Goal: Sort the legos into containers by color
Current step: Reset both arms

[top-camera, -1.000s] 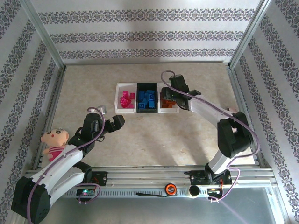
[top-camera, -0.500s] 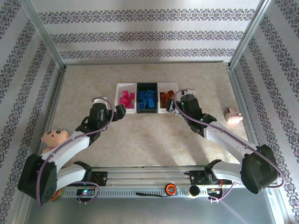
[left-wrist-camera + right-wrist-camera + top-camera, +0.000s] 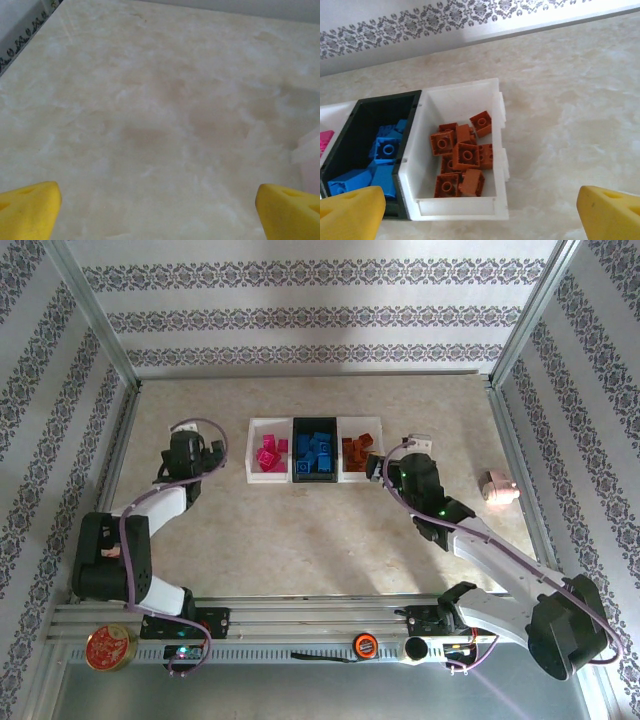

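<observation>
Across the marbled table (image 3: pixel 300 550) both arms are stretched out. From overhead you get the full row of containers (image 3: pixel 268 478): three trays joined side by side, white, black, white. The left gripper (image 3: pixel 212 456) hangs off one end of that row, near it but apart. The right gripper (image 3: pixel 388 468) sits just beside the other end. Overhead also gives one pale pink pig (image 3: pixel 497 487), well off to the side behind the right jaws, and one round red tin (image 3: pixel 110 647) down by the rail at the near edge.

On to the wrist views. At the left wrist, two yellow fingertips (image 3: pixel 30 210) are spread wide with nothing between them. There's bare table ahead and a pale blurred edge off to one side, too soft to name. At the right wrist the jaws are just as wide and hold nothing. Straight ahead of them is the end white tray (image 3: pixel 455 107), with the black tray (image 3: pixel 370 107) joined beside it.

The legos (image 3: pixel 466 155) lie in the trays. The orange-brown bricks (image 3: pixel 481 122) sit directly ahead of the right jaws. I make it about nine, studs sharp up close, though the pile overlaps. The blue bricks (image 3: pixel 385 147) fill the black tray, partly hidden behind a fingertip. Overhead they're a heap I can't count. The pink bricks (image 3: pixel 268 455) sit in the white tray nearest the left jaws, four or five from above.
</observation>
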You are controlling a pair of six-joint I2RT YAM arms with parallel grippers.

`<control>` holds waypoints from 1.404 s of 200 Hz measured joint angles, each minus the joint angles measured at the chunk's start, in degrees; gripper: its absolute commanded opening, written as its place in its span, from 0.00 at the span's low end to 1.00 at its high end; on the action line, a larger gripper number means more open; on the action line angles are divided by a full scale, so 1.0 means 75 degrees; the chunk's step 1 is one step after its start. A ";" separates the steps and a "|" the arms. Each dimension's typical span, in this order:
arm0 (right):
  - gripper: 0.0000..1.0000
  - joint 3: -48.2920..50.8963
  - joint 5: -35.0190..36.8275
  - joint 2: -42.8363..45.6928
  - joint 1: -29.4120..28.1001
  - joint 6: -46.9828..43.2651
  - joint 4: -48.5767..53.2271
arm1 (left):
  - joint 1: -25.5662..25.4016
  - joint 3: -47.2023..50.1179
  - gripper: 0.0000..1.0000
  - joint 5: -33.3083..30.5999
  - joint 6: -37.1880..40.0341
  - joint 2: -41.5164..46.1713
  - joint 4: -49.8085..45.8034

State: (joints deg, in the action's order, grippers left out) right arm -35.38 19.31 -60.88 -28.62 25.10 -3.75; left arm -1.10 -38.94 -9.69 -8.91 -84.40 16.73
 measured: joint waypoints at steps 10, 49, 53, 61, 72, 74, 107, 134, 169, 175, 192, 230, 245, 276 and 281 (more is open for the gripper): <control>0.98 0.0041 0.0087 0.0012 0.0050 -0.0006 -0.0003 | 0.0000 0.0522 1.00 0.0032 0.0207 -0.0023 0.0530; 0.98 0.0114 0.0265 0.0166 0.0102 -0.0029 -0.0117 | -0.0009 0.1693 0.99 0.0347 0.0790 -0.0653 0.2238; 0.98 0.0134 0.0335 0.0210 0.0102 0.0009 -0.0119 | -0.0006 0.1740 0.99 0.0405 0.0813 -0.0659 0.2352; 0.98 0.0184 0.0498 0.0300 0.0102 0.0067 -0.0119 | 0.0000 0.1818 0.99 0.0522 0.0860 -0.0656 0.2634; 0.98 0.0283 0.0731 0.0443 0.0108 0.0198 -0.0146 | 0.0000 0.2002 0.99 0.0726 0.0965 -0.0688 0.3314; 0.98 0.0303 0.0772 0.0469 0.0122 0.0213 -0.0152 | 0.0000 0.2037 0.99 0.0749 0.0973 -0.0705 0.3439; 0.98 0.0673 0.1078 0.0790 0.0510 0.0417 -0.0277 | 0.0000 0.2285 0.99 0.0769 0.0997 -0.0851 0.4322; 0.98 0.0968 0.1049 0.0819 0.1061 0.0204 -0.0577 | 0.0000 0.2340 0.99 0.0469 0.0991 -0.0880 0.4733; 0.98 0.1370 0.1160 0.0810 0.1492 -0.0868 -0.1201 | 0.0000 0.2361 0.99 0.0399 0.0991 -0.0886 0.4890; 0.98 0.1413 0.1163 0.0799 0.1588 -0.1116 -0.1332 | 0.0000 0.2361 0.99 0.0402 0.0991 -0.0886 0.4893; 0.98 0.1521 0.1035 0.0685 0.1993 -0.1647 -0.1749 | 0.0000 0.2361 0.99 0.0399 0.0991 -0.0886 0.4896; 0.98 0.1798 0.0026 -0.0455 0.3290 -0.2192 -0.3095 | 0.0000 0.2361 0.99 0.0402 0.0991 -0.0886 0.4911; 0.98 0.1842 -0.0431 -0.1131 0.3468 -0.2410 -0.3620 | 0.0000 0.2361 0.99 0.0402 0.0991 -0.0886 0.4913; 0.98 0.1836 -0.1142 -0.2600 0.3500 -0.2774 -0.4750 | 0.0000 0.2361 0.99 0.0405 0.0991 -0.0886 0.4913; 0.98 0.1836 -0.1233 -0.2838 0.3500 -0.2812 -0.4943 | 0.0000 0.2361 0.99 0.0402 0.0991 -0.0886 0.4913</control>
State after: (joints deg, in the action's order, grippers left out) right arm -21.61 10.07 -82.17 -2.37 4.01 -40.82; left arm -1.10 -21.23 -6.68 -1.48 -91.05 53.58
